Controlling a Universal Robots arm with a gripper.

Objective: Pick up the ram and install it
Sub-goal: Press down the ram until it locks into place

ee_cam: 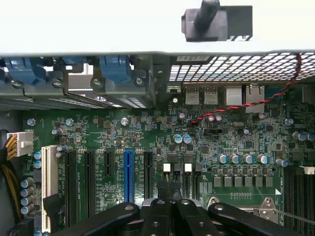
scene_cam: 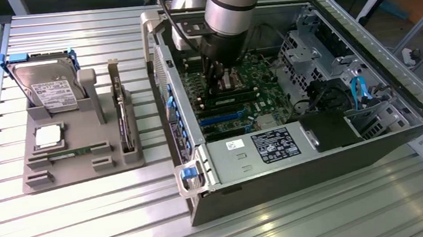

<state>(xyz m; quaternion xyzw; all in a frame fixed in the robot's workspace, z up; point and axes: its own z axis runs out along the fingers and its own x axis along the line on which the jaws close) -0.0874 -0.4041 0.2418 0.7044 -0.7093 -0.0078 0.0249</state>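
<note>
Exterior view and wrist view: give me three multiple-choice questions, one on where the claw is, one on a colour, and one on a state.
1. Where is the claw?
A. Over the grey tray
B. Inside the computer case, over the motherboard
C. Beside the case, over the slatted table

2. What colour is the motherboard?
A. Red
B. White
C. Green

3. How do the claw's jaws stand?
A. Shut
B. Wide open
C. Spread around the hard drive

Answers:
1. B: in the exterior view the arm reaches down into the open case, and the wrist view looks onto the board.
2. C: the board is green in both views.
3. A: in the wrist view the two fingers meet with no gap between them.
</note>
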